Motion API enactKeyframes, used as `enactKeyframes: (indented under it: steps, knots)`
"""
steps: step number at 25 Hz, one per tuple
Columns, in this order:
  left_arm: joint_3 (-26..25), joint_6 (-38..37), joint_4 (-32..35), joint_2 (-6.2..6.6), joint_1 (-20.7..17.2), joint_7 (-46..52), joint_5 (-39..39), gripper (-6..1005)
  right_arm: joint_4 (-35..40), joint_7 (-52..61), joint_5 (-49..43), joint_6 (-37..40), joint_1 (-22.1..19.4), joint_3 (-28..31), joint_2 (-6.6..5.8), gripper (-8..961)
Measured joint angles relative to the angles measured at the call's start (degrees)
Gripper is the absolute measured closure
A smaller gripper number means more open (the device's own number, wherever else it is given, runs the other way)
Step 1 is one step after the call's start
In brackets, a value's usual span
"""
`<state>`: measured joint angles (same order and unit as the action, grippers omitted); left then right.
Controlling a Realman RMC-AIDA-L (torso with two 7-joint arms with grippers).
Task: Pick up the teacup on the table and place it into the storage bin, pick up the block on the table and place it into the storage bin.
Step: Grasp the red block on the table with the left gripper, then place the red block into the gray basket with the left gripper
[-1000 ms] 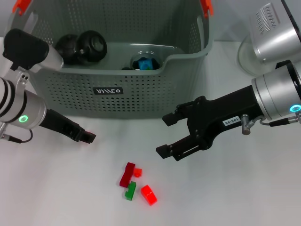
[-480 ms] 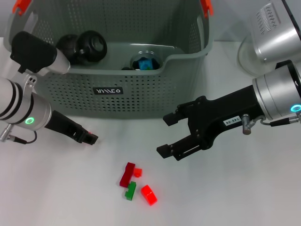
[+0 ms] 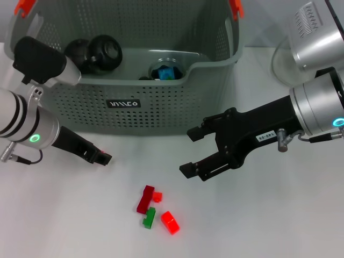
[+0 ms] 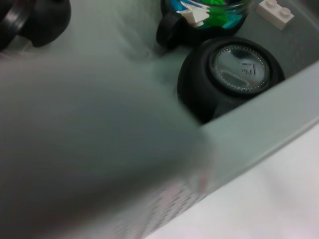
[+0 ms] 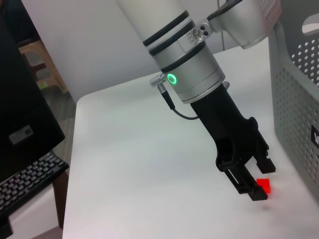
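Just before the storage bin (image 3: 161, 102), the left tool (image 3: 102, 157) stands part open at a red block (image 5: 263, 185) — the right tool (image 3: 191, 150) gapes wide, empty.

Bare white table (image 3: 64, 215) lies between the two tools; small red and green plastic blocks (image 3: 153, 209) sit there, the grey perforated plastic storage bin (image 3: 161, 102) walls off the far side.

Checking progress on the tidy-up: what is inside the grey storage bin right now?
Inside the storage bin: two black teacups, a clear cup holding blue and green blocks, and a white block. Its front wall hides the floor nearest the label.
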<state>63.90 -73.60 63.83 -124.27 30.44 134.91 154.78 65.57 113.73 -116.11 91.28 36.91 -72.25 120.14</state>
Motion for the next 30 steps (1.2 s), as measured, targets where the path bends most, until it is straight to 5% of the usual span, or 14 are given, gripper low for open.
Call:
enactKeyframes:
  steps: [11,25,30]
  knots:
    - [0.4,0.8,-0.5,-0.09,0.2,0.0,0.6,394,-0.1,-0.1,0.0,-0.1,0.0,0.2,0.0,41]
    - [0.5,1.1,-0.7,0.09,0.3,1.2,1.2,571,-0.2,-0.1,0.0,-0.1,0.0,0.2,0.0,42]
    - [0.5,1.0,-0.5,0.09,0.4,1.3,1.2,802,-0.1,-0.1,0.0,-0.1,-0.1,0.2,0.0,41]
